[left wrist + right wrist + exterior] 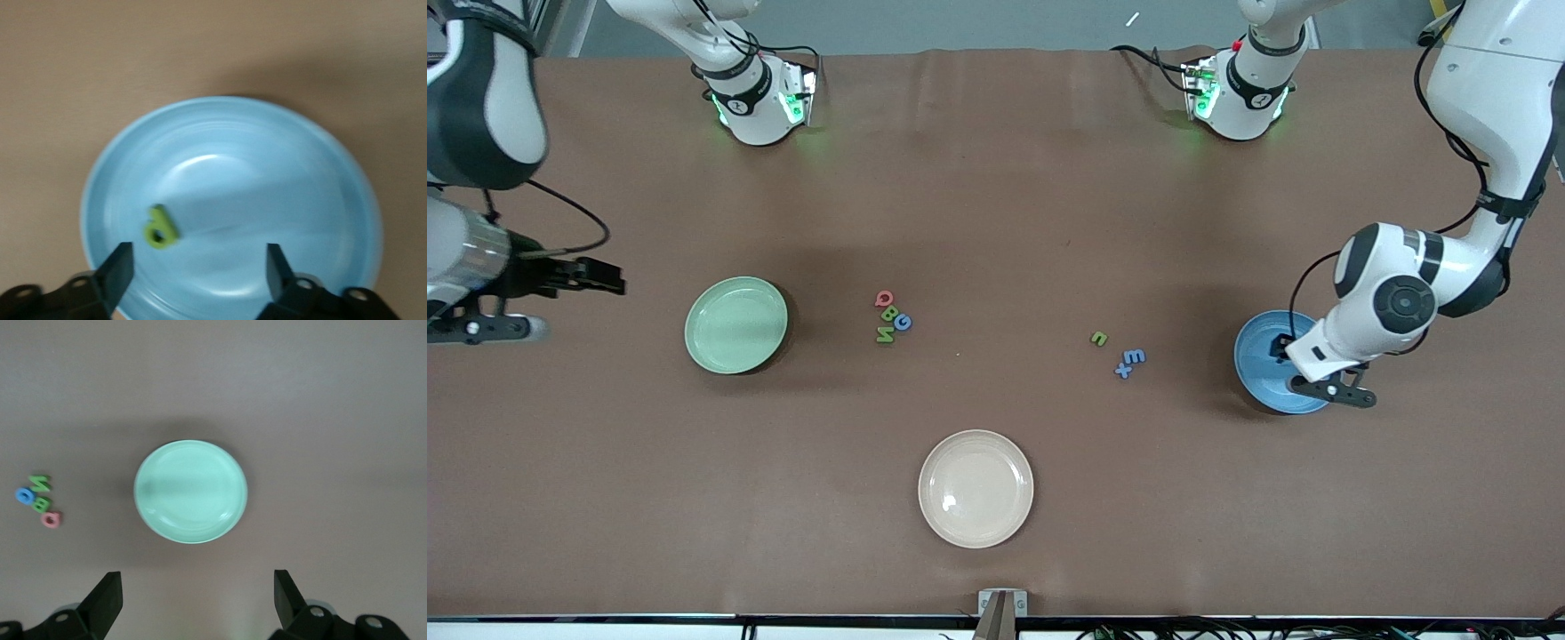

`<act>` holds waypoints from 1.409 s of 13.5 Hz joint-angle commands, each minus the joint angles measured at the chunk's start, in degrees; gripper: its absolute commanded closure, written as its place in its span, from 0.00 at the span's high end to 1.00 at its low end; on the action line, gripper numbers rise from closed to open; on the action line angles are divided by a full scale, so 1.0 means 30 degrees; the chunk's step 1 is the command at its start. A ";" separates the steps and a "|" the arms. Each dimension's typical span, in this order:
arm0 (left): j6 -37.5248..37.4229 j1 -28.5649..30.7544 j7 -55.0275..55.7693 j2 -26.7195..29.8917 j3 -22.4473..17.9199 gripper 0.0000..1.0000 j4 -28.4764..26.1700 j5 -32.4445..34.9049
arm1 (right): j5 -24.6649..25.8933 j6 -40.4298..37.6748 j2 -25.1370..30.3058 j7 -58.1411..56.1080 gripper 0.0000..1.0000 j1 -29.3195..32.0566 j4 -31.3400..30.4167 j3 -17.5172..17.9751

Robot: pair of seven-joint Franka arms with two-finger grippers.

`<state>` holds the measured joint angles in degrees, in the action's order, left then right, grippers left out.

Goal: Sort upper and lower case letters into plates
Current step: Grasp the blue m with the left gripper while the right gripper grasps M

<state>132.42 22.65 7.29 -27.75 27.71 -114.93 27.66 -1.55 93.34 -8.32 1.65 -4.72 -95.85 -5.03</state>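
Observation:
My left gripper [199, 263] hangs open over the blue plate [267, 173], which the left hand partly hides in the front view [1258, 351]. A small green letter a [161, 228] lies loose in that plate, clear of the fingers. The light green plate [735, 324] holds nothing. A red Q [884, 298], green B [888, 312], blue O [903, 322] and green N [885, 336] lie clustered mid-table. A green n [1099, 338], blue m [1134, 357] and blue x [1122, 371] lie closer to the blue plate. My right gripper [199, 593] waits open, high over the table beside the green plate.
A cream-white plate [975, 488] sits nearer to the front camera than the letters, holding nothing. Both arm bases [756, 98] [1240, 93] stand at the table's edge farthest from that camera.

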 commanded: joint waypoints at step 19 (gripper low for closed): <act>0.0215 -0.4853 1.5791 -0.4225 0.3419 1.00 0.2303 0.2998 | -0.1534 1.6169 -0.6394 1.2337 0.84 -0.9061 -0.6195 -0.0024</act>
<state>132.82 8.34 53.33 -39.43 37.97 -109.34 35.17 -5.72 140.81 -26.37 36.70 -31.30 -115.07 -4.49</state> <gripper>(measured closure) 0.000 0.141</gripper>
